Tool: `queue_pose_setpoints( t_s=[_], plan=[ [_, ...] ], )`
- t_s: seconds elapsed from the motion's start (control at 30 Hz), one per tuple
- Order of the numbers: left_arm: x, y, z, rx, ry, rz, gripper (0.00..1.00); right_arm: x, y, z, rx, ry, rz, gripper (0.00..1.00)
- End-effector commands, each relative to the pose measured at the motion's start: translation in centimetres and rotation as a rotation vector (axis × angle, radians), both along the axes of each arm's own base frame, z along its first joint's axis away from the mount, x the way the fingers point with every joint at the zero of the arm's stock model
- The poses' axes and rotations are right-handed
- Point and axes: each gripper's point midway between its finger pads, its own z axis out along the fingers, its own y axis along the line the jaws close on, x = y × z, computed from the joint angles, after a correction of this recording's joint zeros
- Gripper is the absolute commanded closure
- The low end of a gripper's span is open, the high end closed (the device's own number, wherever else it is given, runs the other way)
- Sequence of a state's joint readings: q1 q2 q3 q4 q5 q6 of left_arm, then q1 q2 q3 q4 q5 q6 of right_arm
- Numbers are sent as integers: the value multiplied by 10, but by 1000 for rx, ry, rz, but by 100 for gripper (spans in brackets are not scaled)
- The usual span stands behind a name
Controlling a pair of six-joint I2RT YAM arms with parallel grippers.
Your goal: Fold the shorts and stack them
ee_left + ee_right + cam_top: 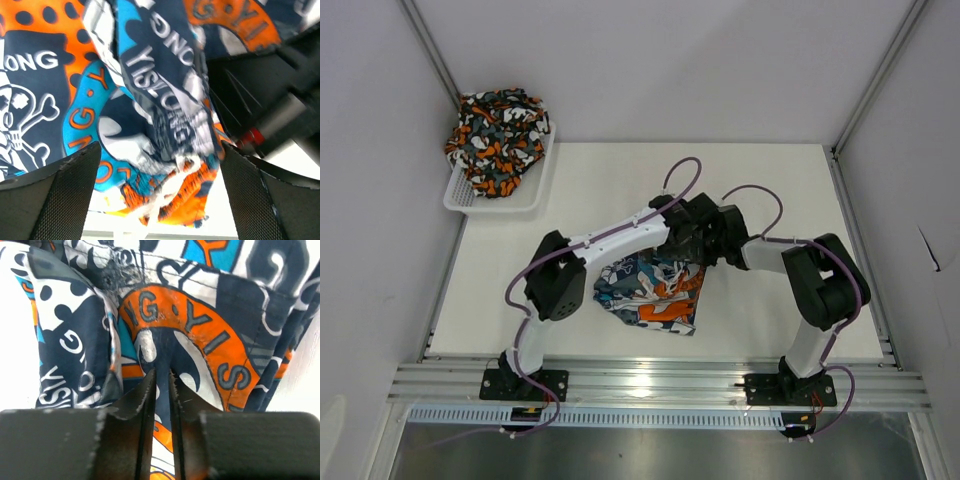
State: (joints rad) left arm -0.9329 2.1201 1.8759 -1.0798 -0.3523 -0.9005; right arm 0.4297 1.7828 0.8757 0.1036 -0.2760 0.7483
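- Patchwork shorts (pixel 655 290) bunched mid tabletop (pixel 580 190), toward the near edge; the far edge of the cloth meets both wrists; skull print and lettering show
- Left jaws wide apart; cloth hangs between the two fingers (pixel 65 200); neither is seen pressing on it
- Right jaws narrow, just parted over the patchwork shorts near an orange band
- Camouflage shorts (pixel 498 140) heaped, unfolded, in the white mesh basket (pixel 510 203) at the far left corner; well apart from both arms
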Motion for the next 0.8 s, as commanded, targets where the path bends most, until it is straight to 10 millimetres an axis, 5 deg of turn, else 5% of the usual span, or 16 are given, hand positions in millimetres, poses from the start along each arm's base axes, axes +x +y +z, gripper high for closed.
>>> queue_pose_setpoints(
  t_s=[0.0, 0.07, 0.2, 0.27, 0.3, 0.33, 0.4, 0.43, 0.53, 0.77],
  plan=[
    [0, -36, 97, -253, -122, -92, 1, 3, 5, 14, 60, -43, 9, 81],
    [-5, -30, 124, -287, -149, -108, 1, 0, 0, 15, 84, -39, 5, 74],
    [-15, -10, 147, -295, -194, -157, 1, -4, -14, 25, 163, -40, -8, 61],
    [-23, 2, 134, -262, -185, -169, 1, 0, -30, 31, 206, -64, -45, 50],
    [-25, 9, 145, -281, -218, -178, 1, -13, -34, 25, 234, -40, -38, 47],
    [-33, 22, 118, -225, -182, -182, 1, -8, -38, 39, 275, -88, -48, 44],
    [-33, 25, 133, -284, -249, -200, 1, -15, -50, 38, 310, -88, -67, 36],
    [-41, 36, 107, -250, -215, -210, 1, -16, -48, 50, 348, -130, -41, 33],
    [-44, 44, 106, -287, -252, -222, 1, -22, -48, 60, 395, -166, -4, 25],
    [-59, 53, 61, -322, -243, -242, 1, -34, -43, 69, 509, -200, 11, 20]
  ],
)
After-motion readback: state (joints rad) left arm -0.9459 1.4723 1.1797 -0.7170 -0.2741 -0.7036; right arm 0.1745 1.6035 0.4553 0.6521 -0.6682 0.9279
